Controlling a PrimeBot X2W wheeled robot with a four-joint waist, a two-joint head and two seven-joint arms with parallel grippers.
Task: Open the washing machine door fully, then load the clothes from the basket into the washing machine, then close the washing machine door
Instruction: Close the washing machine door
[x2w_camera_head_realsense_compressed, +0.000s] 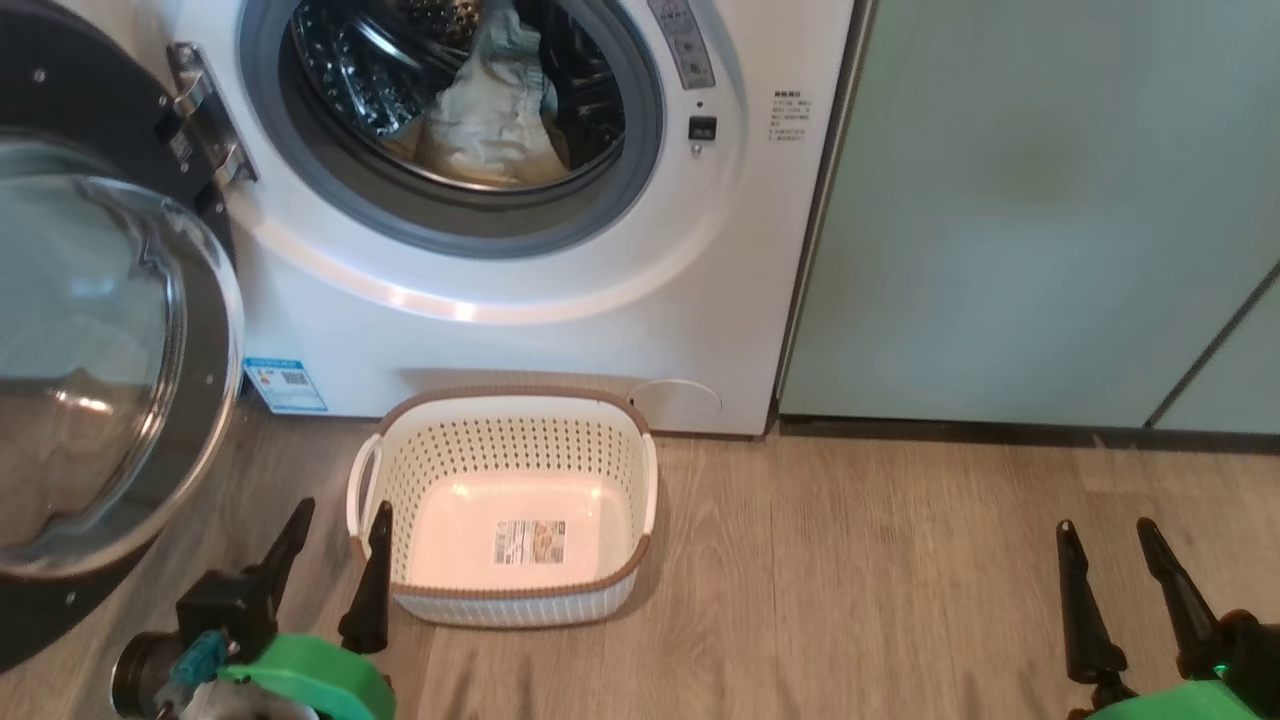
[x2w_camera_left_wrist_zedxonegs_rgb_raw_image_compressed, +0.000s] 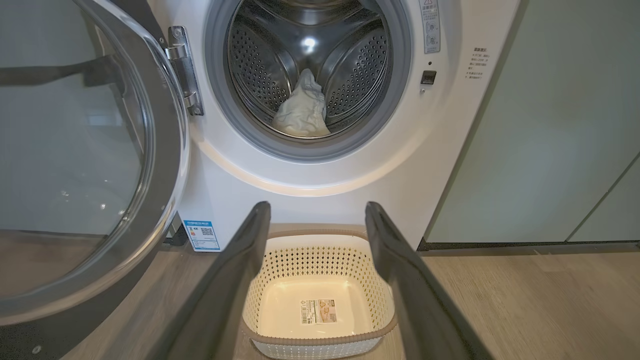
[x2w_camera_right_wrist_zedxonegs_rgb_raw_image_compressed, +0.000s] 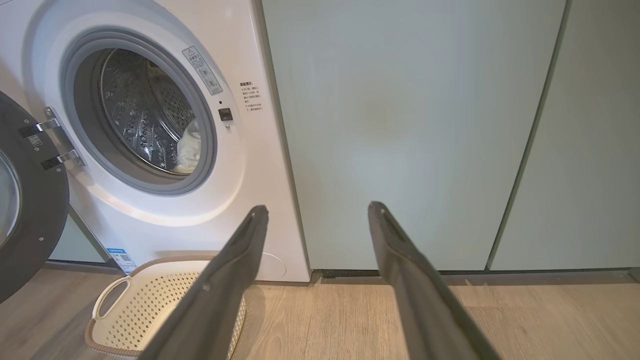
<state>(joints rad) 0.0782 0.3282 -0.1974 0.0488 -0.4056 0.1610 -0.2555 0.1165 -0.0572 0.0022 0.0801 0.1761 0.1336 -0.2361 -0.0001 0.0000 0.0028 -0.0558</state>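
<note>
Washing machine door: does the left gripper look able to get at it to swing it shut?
Probably yes. The door stands open just left of the open left gripper, and nothing stands between them; the basket sits on the gripper's other side.

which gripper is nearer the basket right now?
The left gripper: held open, it sits beside the left handle of the basket. The right gripper, also open, is over the floor well off to the right.
</note>
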